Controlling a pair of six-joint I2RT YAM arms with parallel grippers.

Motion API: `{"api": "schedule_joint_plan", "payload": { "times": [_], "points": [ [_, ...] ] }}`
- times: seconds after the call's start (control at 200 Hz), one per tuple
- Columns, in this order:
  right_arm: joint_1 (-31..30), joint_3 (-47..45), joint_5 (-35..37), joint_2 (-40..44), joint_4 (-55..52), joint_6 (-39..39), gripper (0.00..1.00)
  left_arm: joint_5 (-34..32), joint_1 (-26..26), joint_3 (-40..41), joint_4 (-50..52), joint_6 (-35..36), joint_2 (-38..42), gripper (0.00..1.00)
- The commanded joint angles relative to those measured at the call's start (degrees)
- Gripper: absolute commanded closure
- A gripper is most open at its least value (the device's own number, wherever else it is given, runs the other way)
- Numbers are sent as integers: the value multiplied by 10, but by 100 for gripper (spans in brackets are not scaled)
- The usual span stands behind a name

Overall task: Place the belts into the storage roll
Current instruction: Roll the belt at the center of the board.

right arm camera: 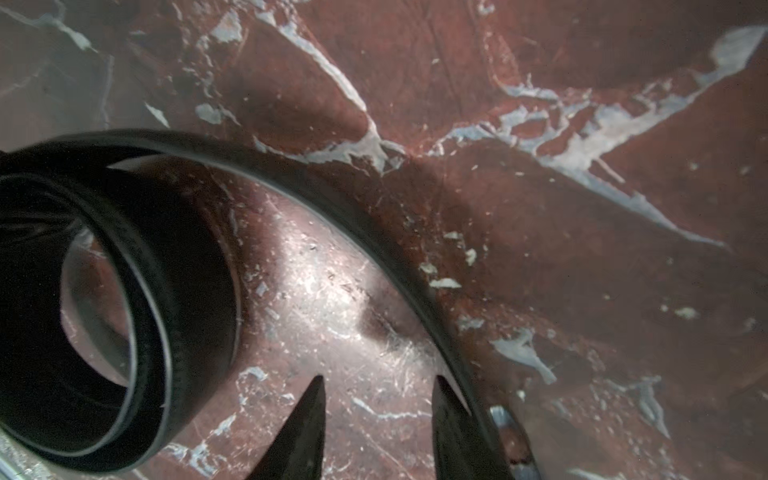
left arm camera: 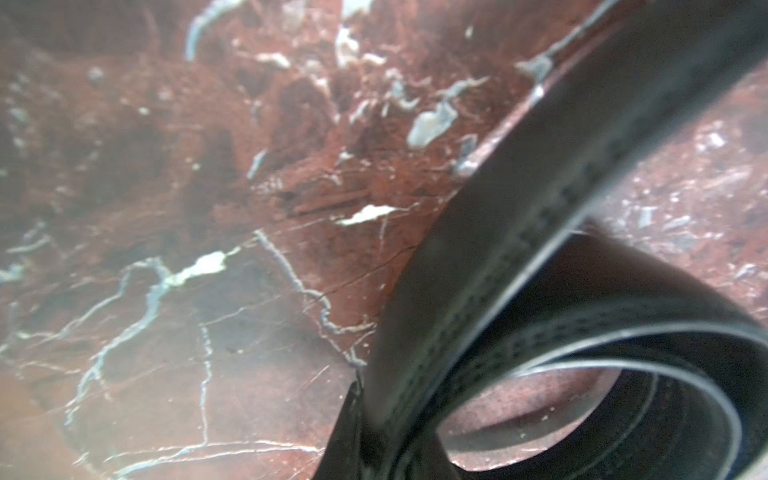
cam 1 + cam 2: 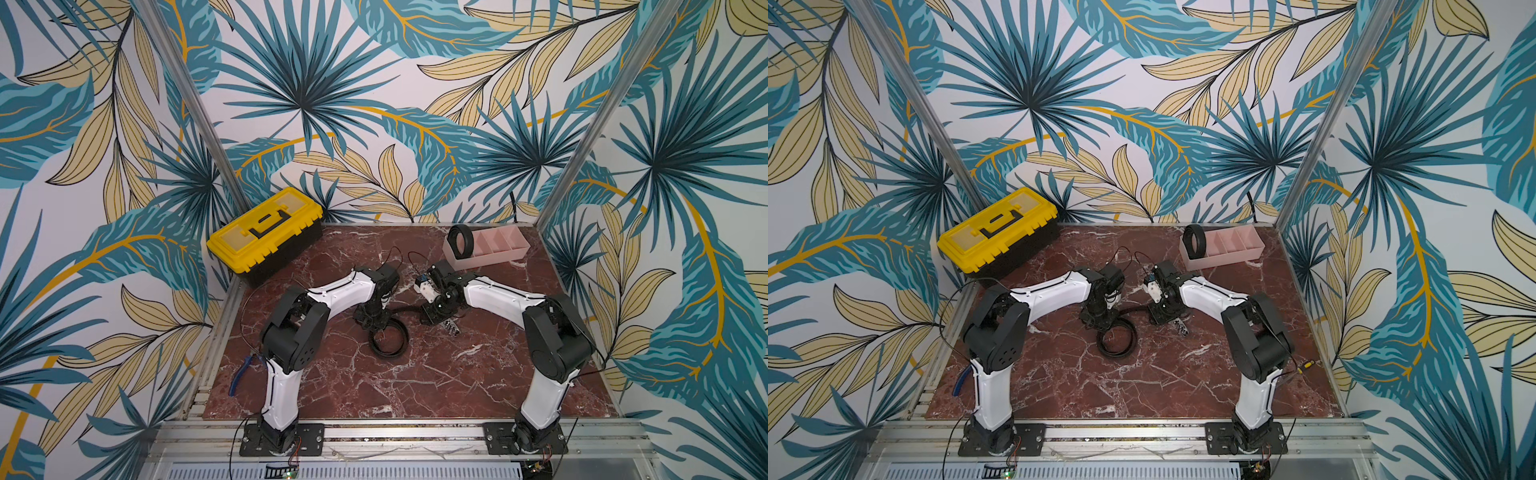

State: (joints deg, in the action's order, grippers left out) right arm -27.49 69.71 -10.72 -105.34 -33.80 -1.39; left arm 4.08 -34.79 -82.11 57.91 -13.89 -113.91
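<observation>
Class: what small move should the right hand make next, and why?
Probably nudge the right hand sideways so its open jaws straddle the loose belt: the strap passes just outside one jaw, and the left hand seems to hold the coil.

Both top views look side by side from high above the near edge, tilted down toward the far wall. Each takes in the whole red marble-patterned tabletop [image 3: 374, 386] from left to right. The two wrist cameras face down from very close to that surface. They share with both top views the loosely coiled black belt [image 2: 490, 249] lying mid-table.
</observation>
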Motion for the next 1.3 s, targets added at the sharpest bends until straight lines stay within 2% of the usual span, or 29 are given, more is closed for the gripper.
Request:
{"api": "schedule_joint_plan", "payload": {
  "times": [0.0, 0.065, 0.17, 0.33, 0.586, 0.711, 0.826, 0.946, 1.136, 1.292],
  "points": [
    [3, 16, 7, 32, -24, -24, 59, -20, 8, -13, 29, 0, -17, 92],
    [2, 8, 9, 60, -27, -25, 58, -25, 9, -16, 35, 6, -20, 93],
    [2, -1, 38, 88, -18, -36, 51, -33, 9, -20, 40, 14, -18, 93],
    [3, 60, 26, 13, -45, -63, 49, -35, 12, -23, 42, 18, -19, 93],
    [3, 100, -24, -71, -31, -48, 56, -29, 22, -24, 42, -2, -18, 94],
    [3, 105, -28, -90, -52, -29, 75, -29, 27, -27, 42, -33, -18, 98],
    [3, 88, -27, -75, -48, 28, 83, -41, 30, -27, 42, -83, -15, 100],
    [0, 94, -39, -73, -88, 146, 86, -38, 31, -29, 41, -139, -16, 100],
    [-23, 38, -77, -54, -52, 306, 85, -31, 32, -39, 41, -204, -30, 100],
    [-52, 17, -111, -48, -4, 356, 76, -27, 32, -52, 41, -232, -43, 100]
  ]
}}
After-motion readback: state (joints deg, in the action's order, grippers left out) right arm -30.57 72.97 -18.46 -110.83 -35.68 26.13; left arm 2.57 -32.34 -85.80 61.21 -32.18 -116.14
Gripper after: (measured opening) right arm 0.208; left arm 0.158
